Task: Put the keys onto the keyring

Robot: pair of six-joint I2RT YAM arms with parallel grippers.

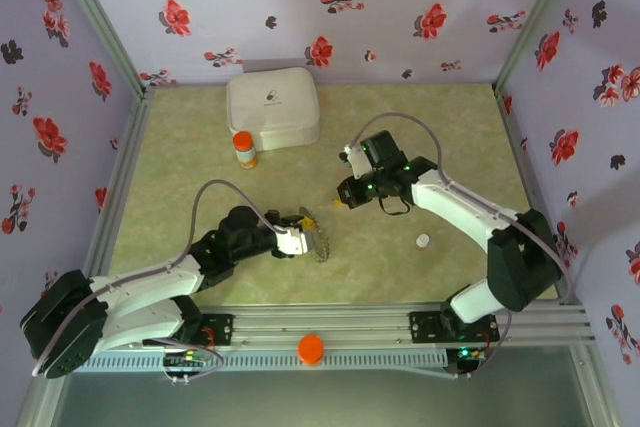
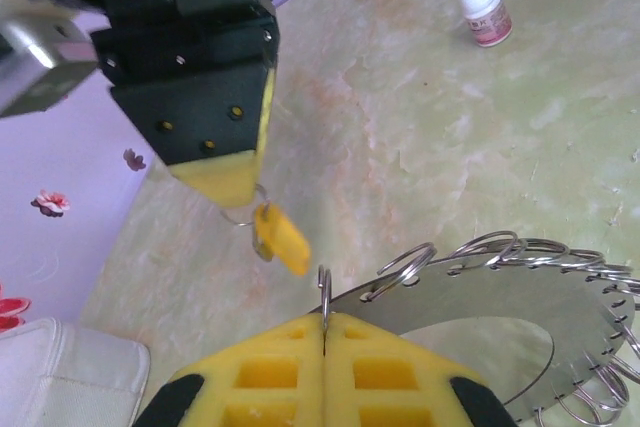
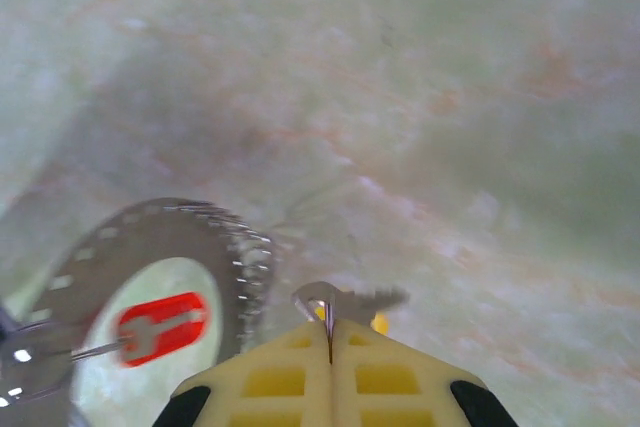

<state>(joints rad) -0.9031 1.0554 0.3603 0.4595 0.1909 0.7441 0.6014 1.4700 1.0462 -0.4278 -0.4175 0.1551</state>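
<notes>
Threading is the step in hand: the left gripper (image 2: pixel 325 322) is clamped on the flat grey metal keyring (image 2: pixel 470 292) edged with small wire loops (image 2: pixel 405 269), and the right gripper (image 2: pixel 236 191) is pinched shut on the small yellow-headed key (image 2: pixel 282 239) just beside it. Next, I judge, the key's ring needs steering onto a loop. The red-tagged key (image 3: pixel 160 327) shows within the keyring's opening.

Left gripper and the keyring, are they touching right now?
Touching. The left wrist view shows the left gripper shut on the keyring, its rim pinched in the closed jaws.
</notes>
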